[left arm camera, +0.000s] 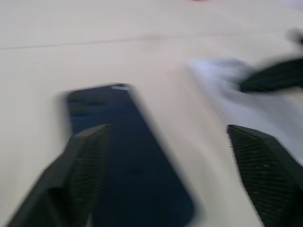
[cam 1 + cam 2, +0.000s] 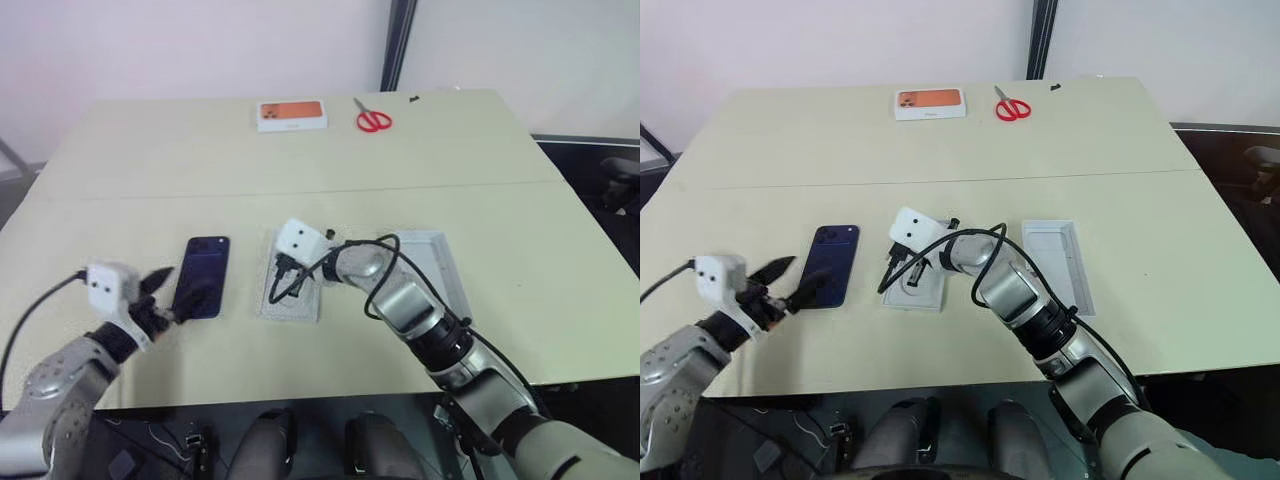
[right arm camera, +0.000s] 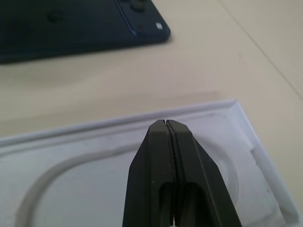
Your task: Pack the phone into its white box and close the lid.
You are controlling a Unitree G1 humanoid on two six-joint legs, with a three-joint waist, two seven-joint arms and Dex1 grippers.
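On the tan surface [image 2: 450,170] the phone [image 2: 203,276] lies flat just ahead of the wide-open left hand [image 2: 160,297], long axis running away from the robot, camera corner at the far end.

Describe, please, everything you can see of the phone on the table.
The phone is a slim, dark navy slab with a glossy back, lying flat and back-up on the beige table; a small camera cluster sits in a far corner. It lies lengthwise away from the robot, left of the flat white piece that has an oval imprint. The open left gripper hovers at its near end, one finger over the phone; whether it touches is unclear. Nothing grips it.
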